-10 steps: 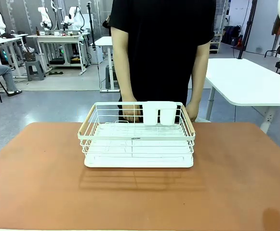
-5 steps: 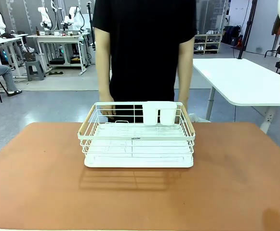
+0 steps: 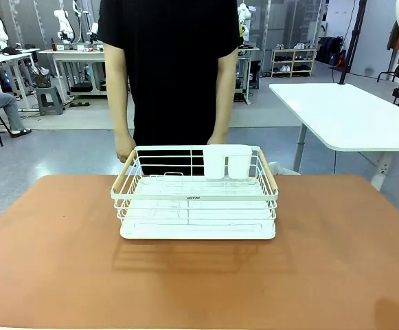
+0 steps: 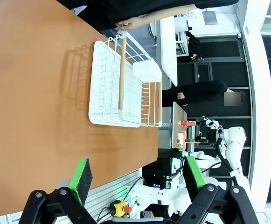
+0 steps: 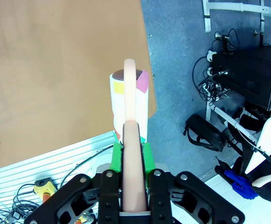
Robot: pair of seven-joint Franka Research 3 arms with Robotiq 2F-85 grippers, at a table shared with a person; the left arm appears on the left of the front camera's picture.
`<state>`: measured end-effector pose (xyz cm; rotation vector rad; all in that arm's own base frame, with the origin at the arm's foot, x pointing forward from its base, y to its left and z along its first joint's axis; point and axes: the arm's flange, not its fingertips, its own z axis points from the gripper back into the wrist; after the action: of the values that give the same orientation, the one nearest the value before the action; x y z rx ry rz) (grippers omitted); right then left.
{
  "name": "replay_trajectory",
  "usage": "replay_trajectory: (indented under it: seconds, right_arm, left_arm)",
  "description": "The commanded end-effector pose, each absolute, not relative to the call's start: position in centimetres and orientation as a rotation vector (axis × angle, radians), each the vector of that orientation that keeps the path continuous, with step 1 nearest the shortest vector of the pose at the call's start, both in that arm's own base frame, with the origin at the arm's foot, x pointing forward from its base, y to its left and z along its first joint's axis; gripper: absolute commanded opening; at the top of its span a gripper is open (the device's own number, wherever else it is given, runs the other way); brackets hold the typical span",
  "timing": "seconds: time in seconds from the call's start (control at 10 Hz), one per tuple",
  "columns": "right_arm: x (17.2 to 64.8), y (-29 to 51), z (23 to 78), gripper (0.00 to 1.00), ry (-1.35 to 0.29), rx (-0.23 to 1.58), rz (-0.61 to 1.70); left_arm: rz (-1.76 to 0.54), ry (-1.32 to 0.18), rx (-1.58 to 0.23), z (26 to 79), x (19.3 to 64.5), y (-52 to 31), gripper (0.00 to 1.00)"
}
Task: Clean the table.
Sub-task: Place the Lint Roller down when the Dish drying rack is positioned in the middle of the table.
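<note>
The terracotta table (image 3: 62, 261) carries a white wire rack (image 3: 196, 206) at its middle. In the left wrist view my left gripper (image 4: 139, 175) hangs open with nothing between its green pads, above the table (image 4: 32, 93) and short of the rack (image 4: 121, 84). My right gripper (image 5: 130, 149) is shut on the pale pink handle of a tool (image 5: 129, 93). The tool's white head has yellow and magenta patches and hangs over the table's edge (image 5: 56, 70). A person in black stands at the far side, one hand (image 3: 123, 148) by the rack's far left corner.
The rack has wooden side handles and a white cup holder (image 3: 226, 161) on its far rim. A smaller white table (image 3: 350, 113) stands behind at the right. Floor, cables and equipment (image 5: 238, 74) lie beyond the table's edge in the right wrist view.
The person has stepped towards picture left, and both hands are still by the rack's far rim. The rack has not moved.
</note>
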<state>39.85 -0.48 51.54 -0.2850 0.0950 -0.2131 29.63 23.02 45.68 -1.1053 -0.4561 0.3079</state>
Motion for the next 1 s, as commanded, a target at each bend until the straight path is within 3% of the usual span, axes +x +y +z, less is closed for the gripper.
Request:
replay_trajectory:
  seconds: [0.0, 0.4, 0.6, 0.9]
  right_arm:
    - [39.9, -0.3, 51.7, 0.21, 0.076, -0.281, -0.238]
    - [39.8, -0.5, 51.5, 0.21, 0.095, -0.285, -0.213]
    - [41.6, 0.5, 52.5, 0.21, -0.014, -0.054, -0.936]
    - [41.8, 0.2, 52.5, 0.21, -0.104, 0.027, -1.391]
  left_arm:
    - [0.290, -0.478, -1.125, 46.0, 29.5, 23.2, 1.00]
    - [0.290, -0.478, -1.125, 46.0, 29.5, 23.2, 1.00]
    - [0.290, -0.478, -1.125, 46.0, 29.5, 23.2, 1.00]
    - [0.290, -0.478, -1.125, 46.0, 29.5, 23.2, 1.00]
